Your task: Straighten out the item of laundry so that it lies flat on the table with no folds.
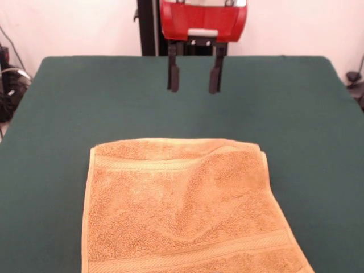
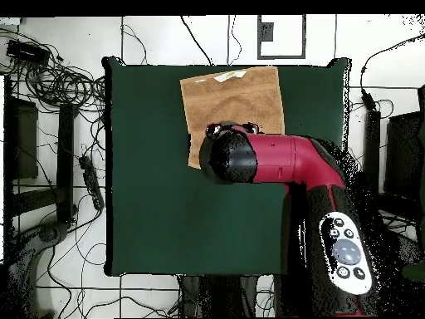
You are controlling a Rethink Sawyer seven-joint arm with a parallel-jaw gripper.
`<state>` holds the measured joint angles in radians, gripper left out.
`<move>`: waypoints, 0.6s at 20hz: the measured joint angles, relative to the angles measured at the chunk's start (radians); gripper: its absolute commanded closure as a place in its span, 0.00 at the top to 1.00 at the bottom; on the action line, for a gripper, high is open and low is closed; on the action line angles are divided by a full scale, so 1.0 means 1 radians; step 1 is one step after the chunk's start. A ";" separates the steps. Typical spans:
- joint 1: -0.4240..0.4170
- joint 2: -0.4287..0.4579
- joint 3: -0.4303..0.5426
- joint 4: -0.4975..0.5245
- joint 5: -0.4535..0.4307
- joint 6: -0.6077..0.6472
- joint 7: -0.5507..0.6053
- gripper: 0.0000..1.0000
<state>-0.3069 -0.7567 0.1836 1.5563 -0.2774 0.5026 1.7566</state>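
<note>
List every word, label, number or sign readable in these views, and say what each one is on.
No text can be read in either view.
Label on the towel, at its edge by the table edge: white with yellow print, too small to read.
Buttons on the robot arm: markings too blurred to read.
Gripper: no markings visible.

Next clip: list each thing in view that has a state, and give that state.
gripper: open, empty, raised above the table beyond the towel's far edge.
towel: spread out on the table, shallow wrinkles across its middle, far right corner doubled over.
table: covered in dark green cloth.
</note>
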 measured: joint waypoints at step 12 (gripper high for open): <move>-0.022 0.091 -0.006 0.056 -0.025 -0.150 0.000 1.00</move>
<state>-0.3287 -0.6655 0.1777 1.6125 -0.3023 0.3525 1.7566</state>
